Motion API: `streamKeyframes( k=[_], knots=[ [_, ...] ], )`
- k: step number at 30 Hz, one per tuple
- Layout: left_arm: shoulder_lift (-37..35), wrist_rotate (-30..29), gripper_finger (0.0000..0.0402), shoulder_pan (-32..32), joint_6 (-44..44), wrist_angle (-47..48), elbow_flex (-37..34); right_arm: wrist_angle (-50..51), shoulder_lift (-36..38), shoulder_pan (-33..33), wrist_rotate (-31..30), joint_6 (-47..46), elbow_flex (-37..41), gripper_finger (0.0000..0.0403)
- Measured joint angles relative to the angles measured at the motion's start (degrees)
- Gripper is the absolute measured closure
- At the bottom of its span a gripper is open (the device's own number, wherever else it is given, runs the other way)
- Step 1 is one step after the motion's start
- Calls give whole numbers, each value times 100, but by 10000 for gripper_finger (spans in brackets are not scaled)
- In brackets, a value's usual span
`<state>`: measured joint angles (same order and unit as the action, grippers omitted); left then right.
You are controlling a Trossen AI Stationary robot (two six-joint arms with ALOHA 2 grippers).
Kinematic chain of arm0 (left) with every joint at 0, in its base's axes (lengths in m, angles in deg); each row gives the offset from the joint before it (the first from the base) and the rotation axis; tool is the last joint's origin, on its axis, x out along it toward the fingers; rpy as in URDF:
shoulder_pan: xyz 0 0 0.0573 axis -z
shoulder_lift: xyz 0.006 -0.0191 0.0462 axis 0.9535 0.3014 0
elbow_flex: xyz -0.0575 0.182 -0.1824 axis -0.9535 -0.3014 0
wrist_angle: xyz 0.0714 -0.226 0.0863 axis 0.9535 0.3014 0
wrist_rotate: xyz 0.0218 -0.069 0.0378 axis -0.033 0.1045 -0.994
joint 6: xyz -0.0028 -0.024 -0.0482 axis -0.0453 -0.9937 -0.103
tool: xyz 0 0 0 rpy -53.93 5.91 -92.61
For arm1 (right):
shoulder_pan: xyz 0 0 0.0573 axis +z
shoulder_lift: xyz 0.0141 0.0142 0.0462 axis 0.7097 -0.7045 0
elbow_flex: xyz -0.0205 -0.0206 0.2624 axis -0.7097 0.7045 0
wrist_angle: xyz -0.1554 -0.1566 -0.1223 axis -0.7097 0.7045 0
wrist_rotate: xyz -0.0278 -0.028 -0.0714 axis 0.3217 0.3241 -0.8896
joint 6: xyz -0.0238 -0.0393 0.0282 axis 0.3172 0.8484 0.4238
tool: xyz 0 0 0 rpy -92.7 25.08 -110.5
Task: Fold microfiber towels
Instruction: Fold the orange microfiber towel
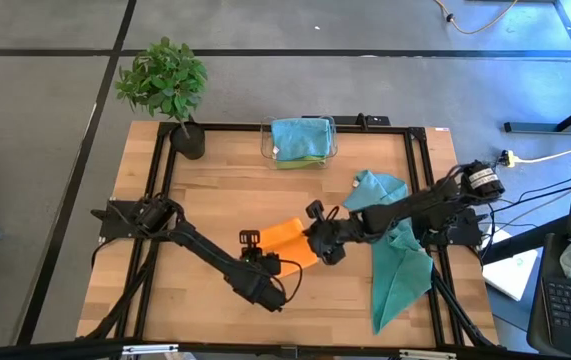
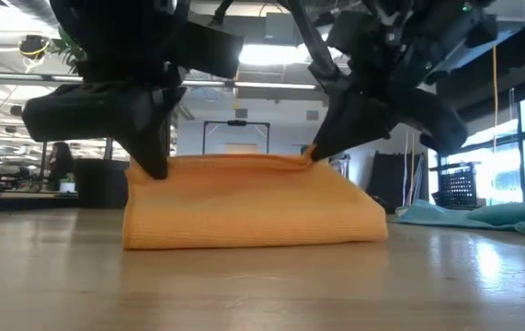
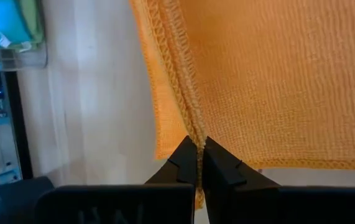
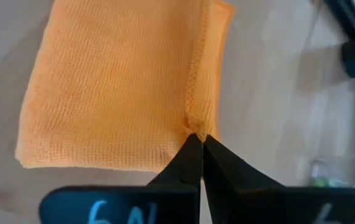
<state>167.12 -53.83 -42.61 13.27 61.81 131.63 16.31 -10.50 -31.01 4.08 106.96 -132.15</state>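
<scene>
Orange towel [image 1: 287, 240] folded, table [image 1: 215, 190] centre. Left gripper [image 3: 199, 148] pinches its stitched edge at 7 o'clock — right gripper [image 4: 201, 138] clamps edge at 3 o'clock.

- Orange towel [image 4: 115, 87]: soft knitted cloth, matt, fine ribbed weave, stitched hem.
- Table [image 1: 215, 200]: pale wood, smooth, faint sheen.
- Bin [image 1: 300, 152], upper centre: clear glossy plastic.
</scene>
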Motion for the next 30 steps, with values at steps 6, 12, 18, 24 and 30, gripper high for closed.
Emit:
streamKeyframes(
  k=[6, 12, 18, 24, 30],
  knots=[
    [0, -149, 400, -27, -49, -2, 0, -186, -232, -305, 425, 7, 0, 394],
    [0, -174, 390, -66, -191, 13, 0, -462, -439, -467, 438, 124, 0, 394],
    [0, -185, 377, -85, -204, -78, -179, -671, -473, -610, 489, 128, 0, 394],
    [0, -30, 338, -85, -343, -181, -408, -660, -473, -635, 600, 103, 0, 384],
    [0, -118, 308, -81, -719, 25, -422, -762, -473, -735, 736, -10, 0, 362]
  ],
)
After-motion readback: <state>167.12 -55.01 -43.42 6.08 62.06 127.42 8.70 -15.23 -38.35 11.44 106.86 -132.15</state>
